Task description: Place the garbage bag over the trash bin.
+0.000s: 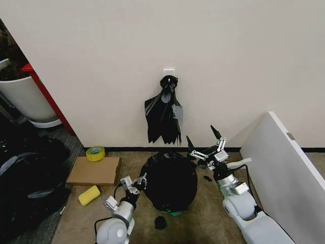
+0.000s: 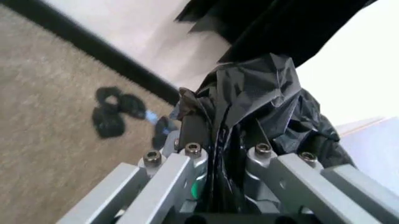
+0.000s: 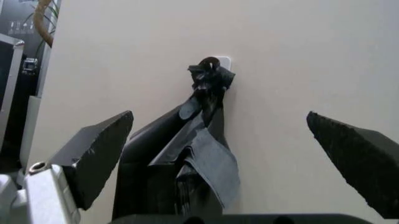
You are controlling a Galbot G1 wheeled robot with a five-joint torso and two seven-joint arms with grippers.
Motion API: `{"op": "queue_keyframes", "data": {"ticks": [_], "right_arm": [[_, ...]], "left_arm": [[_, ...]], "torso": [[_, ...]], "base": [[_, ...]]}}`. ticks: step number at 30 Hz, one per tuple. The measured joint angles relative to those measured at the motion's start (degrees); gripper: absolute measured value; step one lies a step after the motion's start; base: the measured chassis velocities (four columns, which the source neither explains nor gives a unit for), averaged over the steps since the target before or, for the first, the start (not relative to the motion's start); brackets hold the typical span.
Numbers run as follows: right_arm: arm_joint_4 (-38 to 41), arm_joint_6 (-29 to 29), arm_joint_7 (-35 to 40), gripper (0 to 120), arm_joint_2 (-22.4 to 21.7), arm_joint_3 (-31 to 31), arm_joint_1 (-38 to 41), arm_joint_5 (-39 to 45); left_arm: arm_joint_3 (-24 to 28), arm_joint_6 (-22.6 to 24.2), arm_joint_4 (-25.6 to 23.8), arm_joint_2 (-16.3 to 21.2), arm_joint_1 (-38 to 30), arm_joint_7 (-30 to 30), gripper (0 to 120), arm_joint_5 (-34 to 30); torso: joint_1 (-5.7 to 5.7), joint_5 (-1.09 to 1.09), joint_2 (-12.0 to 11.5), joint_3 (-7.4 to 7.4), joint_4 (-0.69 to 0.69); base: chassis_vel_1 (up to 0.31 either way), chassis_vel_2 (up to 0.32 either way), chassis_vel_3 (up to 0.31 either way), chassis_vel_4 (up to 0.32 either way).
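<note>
Pinching a fold of the garbage bag (image 1: pixel 170 179) between the fingers of my left gripper (image 1: pixel 139 181), I hold the plastic at the side of the trash bin (image 1: pixel 175 213) nearer my left arm; in the left wrist view the black film runs straight down between my two finger bars. The bag already drapes over the bin as a dark dome, with only a sliver of the bin's green base peeking out at floor level. My right gripper (image 1: pixel 204 138) hangs spread wide above the bin's far right edge, holding nothing, its black tips pointing up toward the wall. By my judgement the next move turns on pulling the bag's hem downward along the bin's upright axis, and my left arm is the nearer one, already on the plastic. Around the bin: a knotted bunch of black plastic (image 1: pixel 164 112) hangs on the wall directly behind it, a cardboard piece (image 1: pixel 95 171) with a tape roll (image 1: pixel 95 153) and a yellow sponge (image 1: pixel 89 195) lie to its left, and a white board (image 1: pixel 284 168) leans to its right. Nothing stands between my grippers and the bin.
</note>
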Motion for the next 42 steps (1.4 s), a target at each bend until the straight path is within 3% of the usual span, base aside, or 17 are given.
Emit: {"op": "queue_keyframes", "data": {"ticks": [2,11,25,30,42], "right_arm": [[0.02,0.0,0.01,100,-0.12,-0.04,-0.09,0.02],[0.7,-0.01,0.02,100,-0.19,0.12,-0.71,0.32],[0.86,-0.41,0.21,100,-0.07,0.14,-1.26,1.01],[0.77,-0.54,0.22,100,-0.11,0.1,-1.35,1.27],[0.93,-0.61,0.2,100,-0.57,0.24,-2.01,1.26]], "left_arm": [[0.03,-0.12,0.46,-0.3,0.27,-0.19,6,0.27],[-0.09,-1.16,-0.5,0.17,2.43,-1.23,38,3.48],[-0.72,0.94,-9.64,5.37,6.76,-6.22,92,6.84],[-0.77,3.28,-8.71,4.92,6.05,-8.78,100,6.06],[-1.35,8.7,-7.25,2.48,1.75,-14.16,100,-1.32]], "torso": [[0.0,0.01,0.0,0.0,0.01],[0.0,0.0,0.0,0.0,0.0],[0.0,0.0,-0.01,0.0,0.0],[0.0,0.01,-0.01,0.0,0.01],[0.0,0.0,-0.01,0.0,0.0]], "base": [[0.0,0.0,0.0,0.0],[0.0,0.0,0.0,0.0],[0.0,0.0,0.0,0.0],[0.0,0.0,0.0,0.0],[0.0,0.0,0.0,0.0]]}}
